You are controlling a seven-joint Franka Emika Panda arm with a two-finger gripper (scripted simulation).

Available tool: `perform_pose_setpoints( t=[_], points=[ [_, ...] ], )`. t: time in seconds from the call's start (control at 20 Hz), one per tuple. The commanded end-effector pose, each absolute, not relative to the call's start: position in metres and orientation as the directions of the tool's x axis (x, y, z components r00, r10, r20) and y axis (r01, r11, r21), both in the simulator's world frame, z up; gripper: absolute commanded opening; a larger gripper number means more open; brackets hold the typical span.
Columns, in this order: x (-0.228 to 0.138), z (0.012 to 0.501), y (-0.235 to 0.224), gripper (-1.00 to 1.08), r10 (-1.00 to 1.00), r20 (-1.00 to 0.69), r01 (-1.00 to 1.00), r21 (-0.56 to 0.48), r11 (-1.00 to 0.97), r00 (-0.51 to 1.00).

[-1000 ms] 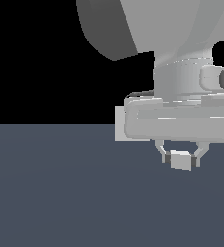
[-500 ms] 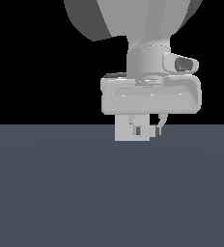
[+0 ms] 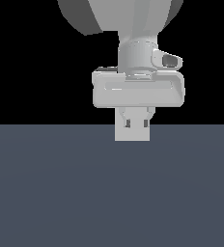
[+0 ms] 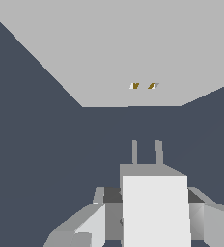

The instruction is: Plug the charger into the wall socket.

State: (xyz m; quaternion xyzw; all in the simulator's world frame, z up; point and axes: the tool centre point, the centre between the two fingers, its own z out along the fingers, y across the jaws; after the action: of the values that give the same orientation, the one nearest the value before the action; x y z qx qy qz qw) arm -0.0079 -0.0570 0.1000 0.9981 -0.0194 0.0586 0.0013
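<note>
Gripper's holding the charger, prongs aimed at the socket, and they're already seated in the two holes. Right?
Not seated. In the wrist view the charger is held in the gripper with its two prongs aimed at the wall socket, but a strip of dark floor shows between the prong tips and the panel's two orange-brown holes. The rest stands.

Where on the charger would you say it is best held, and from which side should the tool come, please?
Grip the charger on its two opposite flat side faces at the rear of the body, coming from above, square to its two prongs, as the tool sits now. The boxy body gives parallel faces to clamp, and a rear grip leaves the prongs free, pointing at the wall socket.
</note>
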Motion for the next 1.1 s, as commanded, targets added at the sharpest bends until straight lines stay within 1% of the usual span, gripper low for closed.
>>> perform_pose_setpoints(
  t=[0.0, 0.35, 0.8, 1.05],
  points=[
    [-0.008, 0.1, -0.057, -1.0, -0.037, 0.117, -0.037, 0.0, -0.999, 0.993],
    [-0.001, 0.1, -0.057, -1.0, -0.038, 0.117, -0.038, 0.0, -0.999, 0.992],
    [0.029, 0.1, -0.058, -1.0, -0.037, 0.117, -0.037, 0.0, -0.999, 0.992],
    [0.04, 0.1, -0.059, -1.0, -0.037, 0.117, -0.037, 0.0, -0.999, 0.992]
  ],
)
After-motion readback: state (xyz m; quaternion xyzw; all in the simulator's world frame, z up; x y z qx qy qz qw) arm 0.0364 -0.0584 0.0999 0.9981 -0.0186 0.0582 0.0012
